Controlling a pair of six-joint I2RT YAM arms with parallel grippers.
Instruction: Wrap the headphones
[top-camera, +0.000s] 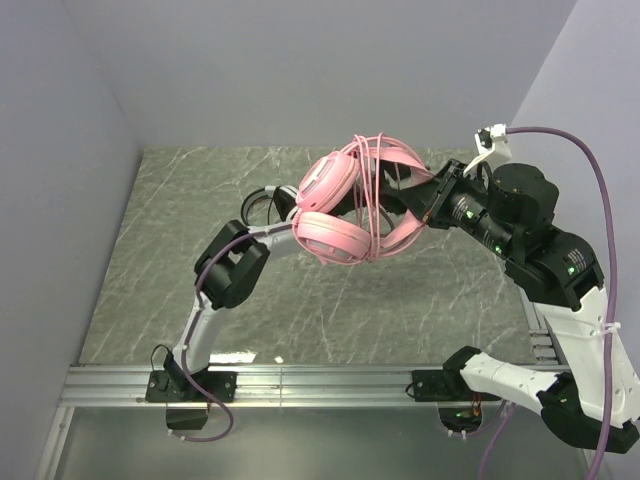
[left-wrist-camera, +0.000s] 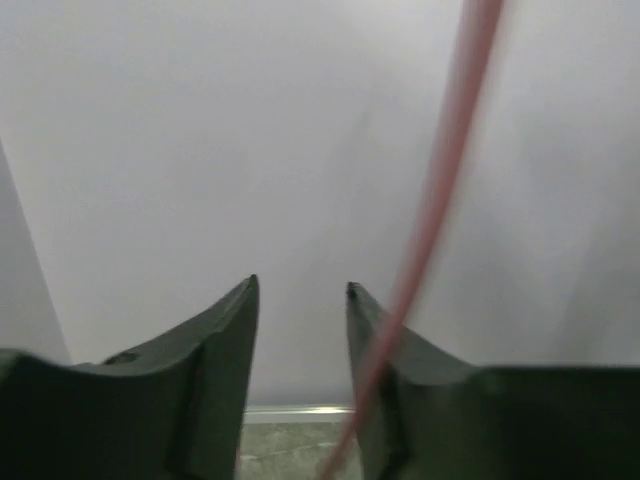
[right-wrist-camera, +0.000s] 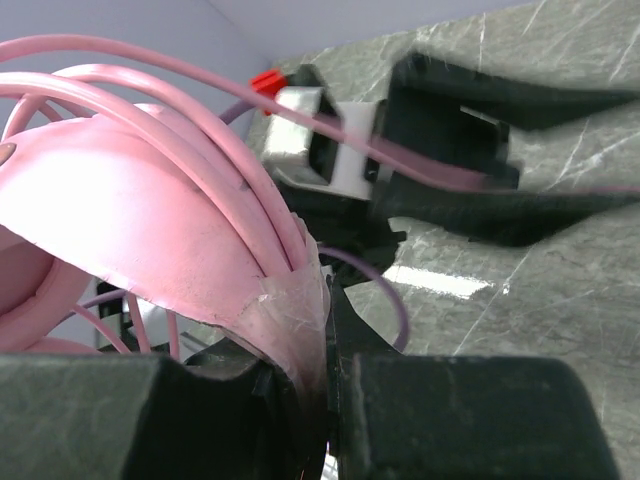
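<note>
- Right hand (right-wrist-camera: 325, 340): clenched on the band of the pink headphones (top-camera: 335, 235), one finger pressed to each side of the band.
- Pink headphones: held up in the air over the middle of the desk (top-camera: 400, 300), touching nothing below. In the top view the two ear cups sat one above the other on the side of my left arm, and the band arched back toward my right hand.
- Pink cable (left-wrist-camera: 440, 200): several turns lay over the band and down between the cups. One strand ran away from the bundle to my left hand.
- Left hand (left-wrist-camera: 300, 300): released, fingers apart with clear space between them. The pink strand passed through that gap, close along one finger; I could not tell whether it touched. From above, this hand was mostly hidden behind the ear cups.
- Dark headphones (top-camera: 262, 205): lying on the desk beyond my left arm, partly hidden by the pink cups. Its cable could not be made out.
- Desk: grey, marbled surface with pale veins.
</note>
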